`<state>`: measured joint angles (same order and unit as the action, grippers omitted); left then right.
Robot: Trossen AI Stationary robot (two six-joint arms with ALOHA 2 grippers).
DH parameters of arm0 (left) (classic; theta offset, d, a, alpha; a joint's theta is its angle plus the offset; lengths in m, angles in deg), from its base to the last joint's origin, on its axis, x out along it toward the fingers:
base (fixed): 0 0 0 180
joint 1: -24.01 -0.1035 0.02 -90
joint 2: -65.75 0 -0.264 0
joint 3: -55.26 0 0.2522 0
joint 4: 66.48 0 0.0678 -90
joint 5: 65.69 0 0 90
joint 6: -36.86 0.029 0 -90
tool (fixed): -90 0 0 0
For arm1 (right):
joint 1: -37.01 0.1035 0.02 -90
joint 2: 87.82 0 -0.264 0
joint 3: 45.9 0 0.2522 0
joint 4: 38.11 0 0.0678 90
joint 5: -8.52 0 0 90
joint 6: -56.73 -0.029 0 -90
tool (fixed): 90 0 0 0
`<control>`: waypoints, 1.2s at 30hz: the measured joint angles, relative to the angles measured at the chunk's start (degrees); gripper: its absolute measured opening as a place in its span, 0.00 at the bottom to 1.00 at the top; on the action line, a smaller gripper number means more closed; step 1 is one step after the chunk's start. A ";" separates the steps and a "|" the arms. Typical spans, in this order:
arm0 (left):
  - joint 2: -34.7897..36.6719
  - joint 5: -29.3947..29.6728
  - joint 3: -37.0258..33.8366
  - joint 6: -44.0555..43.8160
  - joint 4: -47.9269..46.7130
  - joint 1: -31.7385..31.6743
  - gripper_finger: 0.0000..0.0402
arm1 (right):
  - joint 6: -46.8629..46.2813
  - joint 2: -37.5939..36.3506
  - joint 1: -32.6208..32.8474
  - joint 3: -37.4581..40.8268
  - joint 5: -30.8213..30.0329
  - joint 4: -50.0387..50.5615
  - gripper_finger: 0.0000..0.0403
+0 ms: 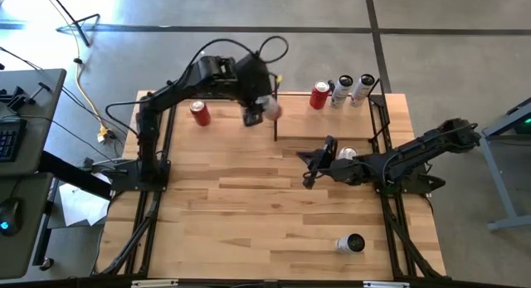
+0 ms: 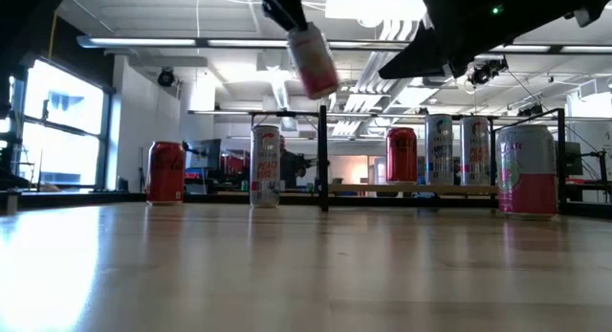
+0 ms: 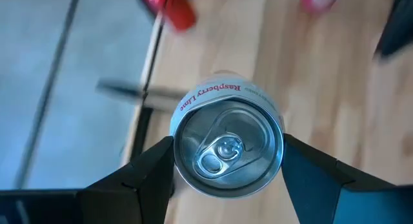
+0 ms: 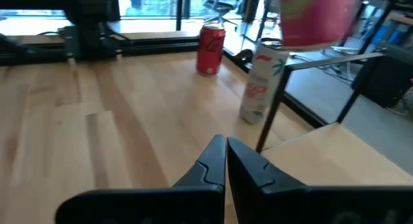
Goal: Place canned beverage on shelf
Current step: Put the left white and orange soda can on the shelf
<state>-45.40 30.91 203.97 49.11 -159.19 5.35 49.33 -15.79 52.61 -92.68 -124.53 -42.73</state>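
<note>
Holding the white-and-pink raspberry-lime aluminium can (image 3: 227, 141) by its sides, the left claw (image 3: 226, 161) hangs high over the far middle of the counter (image 1: 249, 205), just left of the thin black upright plate (image 1: 275, 114) ending the low light-wood shelf (image 1: 332, 122). Risk, judged: the tilted can could clip that plate or knock the red can (image 1: 319, 95) and white cans already shelved. Right claw (image 4: 226, 161), pinched shut and empty, waits at right. Shelf surface is mostly hidden low down; the can's label is blurred.
</note>
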 joint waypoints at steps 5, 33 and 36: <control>0.02 -0.80 -0.39 2.53 -0.06 -1.81 0.57 | -0.14 0.00 3.32 0.00 -0.01 0.14 0.00; -16.25 -4.66 -0.45 10.39 13.87 -2.88 0.57 | 1.24 0.00 5.96 0.00 1.49 0.83 0.00; -18.12 -4.81 -0.45 11.48 14.00 -2.97 0.57 | 1.24 0.00 5.94 0.00 1.47 1.48 0.00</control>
<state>-63.51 26.09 203.51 60.59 -145.19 2.39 50.58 -15.79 58.55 -92.68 -123.07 -41.25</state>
